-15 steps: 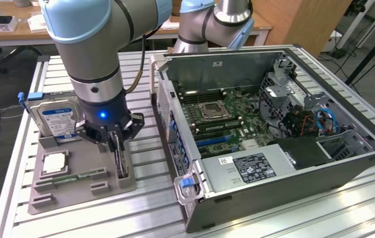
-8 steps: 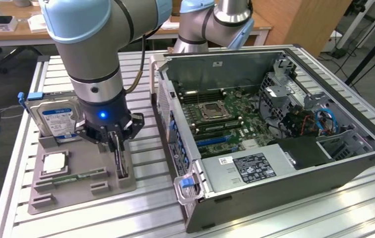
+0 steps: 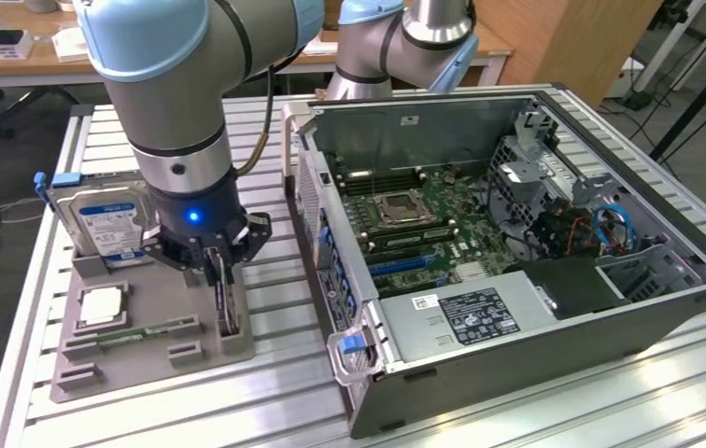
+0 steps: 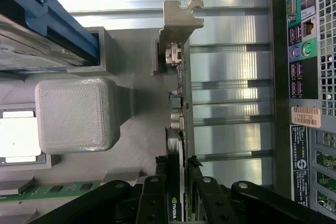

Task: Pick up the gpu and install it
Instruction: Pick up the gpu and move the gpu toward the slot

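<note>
The gpu (image 3: pixel 227 303) stands edge-on as a dark slab in a slot of the grey holder (image 3: pixel 141 364), at the exterior view's left. My gripper (image 3: pixel 223 266) reaches straight down over it. In the wrist view the gpu (image 4: pixel 181 103) runs away from the camera, and its silver end bracket (image 4: pixel 178 17) is at the far end. My gripper (image 4: pixel 179 162) has one black finger (image 4: pixel 160 182) pressed on each face of the card, so it is shut on it. The card's lower edge still sits in the holder.
The holder also carries a silver hard drive (image 3: pixel 110 224), a square processor (image 3: pixel 102 306) and a green memory stick (image 3: pixel 154 331). An open computer case (image 3: pixel 652 308) lies at the exterior view's right, its motherboard (image 3: pixel 422 219) exposed. Its rear port panel (image 4: pixel 302 51) is close beside the card.
</note>
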### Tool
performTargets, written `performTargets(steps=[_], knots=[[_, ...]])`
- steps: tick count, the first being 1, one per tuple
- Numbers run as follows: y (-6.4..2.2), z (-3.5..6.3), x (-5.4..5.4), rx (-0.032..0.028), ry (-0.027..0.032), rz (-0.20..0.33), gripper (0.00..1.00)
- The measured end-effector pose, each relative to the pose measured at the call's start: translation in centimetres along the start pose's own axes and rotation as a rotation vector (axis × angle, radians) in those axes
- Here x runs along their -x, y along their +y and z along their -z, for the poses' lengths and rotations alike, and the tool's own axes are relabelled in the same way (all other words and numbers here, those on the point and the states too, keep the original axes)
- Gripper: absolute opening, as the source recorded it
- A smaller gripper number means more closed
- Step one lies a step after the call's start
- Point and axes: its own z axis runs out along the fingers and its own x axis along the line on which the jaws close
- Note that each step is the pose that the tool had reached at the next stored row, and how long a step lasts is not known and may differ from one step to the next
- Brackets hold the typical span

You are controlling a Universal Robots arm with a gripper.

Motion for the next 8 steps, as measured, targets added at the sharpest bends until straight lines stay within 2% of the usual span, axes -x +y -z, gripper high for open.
performTargets(steps=[8], knots=[[0.0,0.0,0.0,-0.0001,0.0,0.0,0.26]])
